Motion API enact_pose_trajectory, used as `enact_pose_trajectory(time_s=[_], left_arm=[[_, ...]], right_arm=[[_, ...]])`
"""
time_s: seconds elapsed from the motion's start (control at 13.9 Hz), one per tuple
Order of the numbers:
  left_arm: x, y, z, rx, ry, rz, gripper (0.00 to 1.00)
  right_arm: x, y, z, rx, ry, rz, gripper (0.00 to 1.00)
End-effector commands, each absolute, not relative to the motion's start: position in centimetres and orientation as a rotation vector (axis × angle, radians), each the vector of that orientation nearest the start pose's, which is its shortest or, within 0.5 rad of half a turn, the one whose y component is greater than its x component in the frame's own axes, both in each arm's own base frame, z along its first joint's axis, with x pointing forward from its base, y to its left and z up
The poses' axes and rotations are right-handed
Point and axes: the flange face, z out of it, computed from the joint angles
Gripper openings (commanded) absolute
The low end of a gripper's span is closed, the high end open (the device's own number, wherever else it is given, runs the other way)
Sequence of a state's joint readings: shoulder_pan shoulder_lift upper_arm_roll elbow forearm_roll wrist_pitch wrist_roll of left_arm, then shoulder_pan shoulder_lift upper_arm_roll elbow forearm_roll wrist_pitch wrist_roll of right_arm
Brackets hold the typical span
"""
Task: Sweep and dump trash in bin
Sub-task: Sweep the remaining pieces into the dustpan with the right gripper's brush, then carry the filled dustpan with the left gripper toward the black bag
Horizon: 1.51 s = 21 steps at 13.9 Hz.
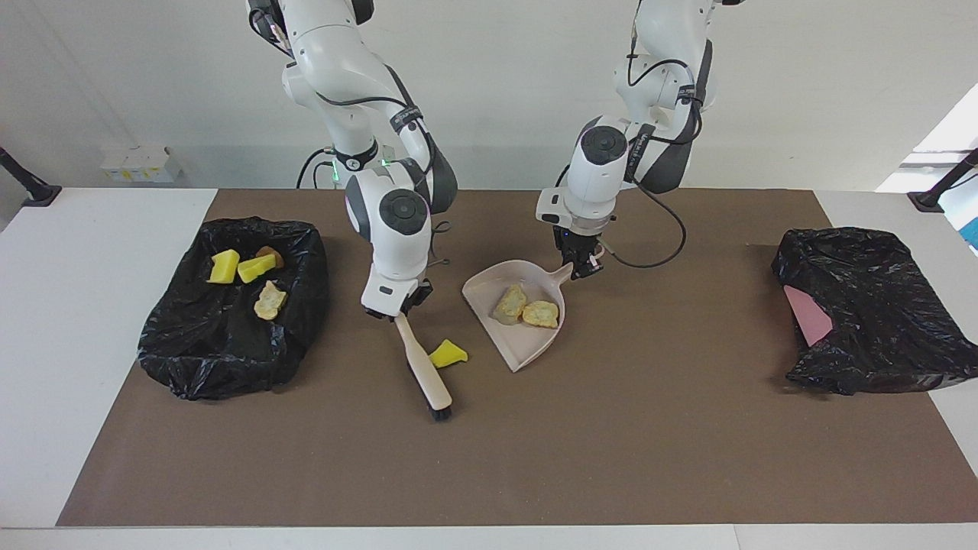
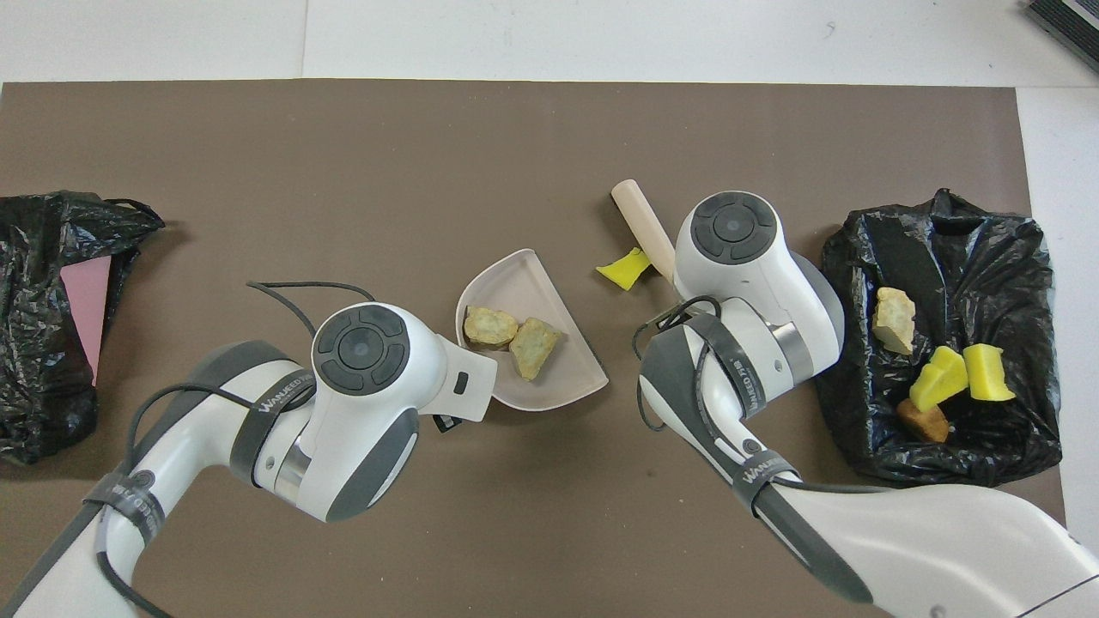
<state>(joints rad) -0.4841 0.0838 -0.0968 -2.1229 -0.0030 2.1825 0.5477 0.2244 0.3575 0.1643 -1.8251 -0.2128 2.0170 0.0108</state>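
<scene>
Brown mat (image 1: 489, 458) | right gripper (image 1: 391, 307) pinches brush (image 1: 425, 367); left gripper (image 1: 582, 263) pinches dustpan (image 1: 518, 313) handle | risk: brush may push yellow scrap (image 1: 447, 354) past the pan

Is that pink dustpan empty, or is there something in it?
Not empty. Two pale beige chunks lie inside the dustpan, side by side and touching. A yellow scrap lies outside it on the mat.

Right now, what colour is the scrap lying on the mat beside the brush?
Bright yellow. The scrap lies beside the brush; the facing view shows it best.
</scene>
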Motion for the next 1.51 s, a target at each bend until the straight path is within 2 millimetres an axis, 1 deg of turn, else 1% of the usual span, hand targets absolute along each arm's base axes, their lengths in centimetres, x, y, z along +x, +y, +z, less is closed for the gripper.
enact_pose_trajectory(time_s=[0.0, 0.07, 0.22, 0.36, 0.65, 0.79, 0.86, 1.08, 1.15, 1.37, 1.44], left_arm=[[45.8, -30.3, 36.6, -2.669, 1.68, 0.017, 0.0], [45.8, -30.2, 36.5, -2.668, 1.682, 0.01, 0.0], [45.7, -30.0, 36.3, -2.666, 1.684, 0.005, 0.0], [45.7, -29.9, 36.1, -2.668, 1.682, -0.015, 0.0], [45.6, -29.7, 35.9, -2.648, 1.712, -0.027, 0.0], [46.5, -28.3, 35.8, -2.598, 1.785, -0.026, 0.0], [46.8, -27.9, 35.8, -2.571, 1.823, -0.024, 0.0], [48.4, -26.0, 35.9, -2.547, 1.859, -0.035, 0.0], [49.0, -24.8, 36.1, -2.541, 1.866, -0.038, 0.0], [50.8, -20.4, 37.2, -2.524, 1.921, -0.052, 0.0], [51.3, -19.3, 37.3, -2.525, 1.946, -0.063, 0.0]], right_arm=[[55.5, 24.6, 32.3, -3.133, -0.839, 0.316, 0.0], [54.1, 26.0, 32.7, -3.118, -0.871, 0.354, 0.0], [51.6, 28.4, 33.1, -3.072, -0.873, 0.46, 0.0], [50.9, 28.8, 33.2, -3.063, -0.84, 0.485, 0.0], [50.8, 29.3, 33.4, -3.04, -0.808, 0.489, 0.0], [51.1, 29.6, 33.7, -3.051, -0.776, 0.47, 0.0], [51.1, 29.8, 33.9, -3.066, -0.735, 0.463, 0.0], [51.1, 29.9, 34.4, -3.121, -0.558, 0.446, 0.0], [51.0, 30.0, 34.4, -3.135, -0.506, 0.445, 0.0], [50.8, 30.8, 34.6, -3.15, -0.456, 0.433, 0.0], [50.8, 30.8, 34.6, -3.154, -0.441, 0.433, 0.0]])
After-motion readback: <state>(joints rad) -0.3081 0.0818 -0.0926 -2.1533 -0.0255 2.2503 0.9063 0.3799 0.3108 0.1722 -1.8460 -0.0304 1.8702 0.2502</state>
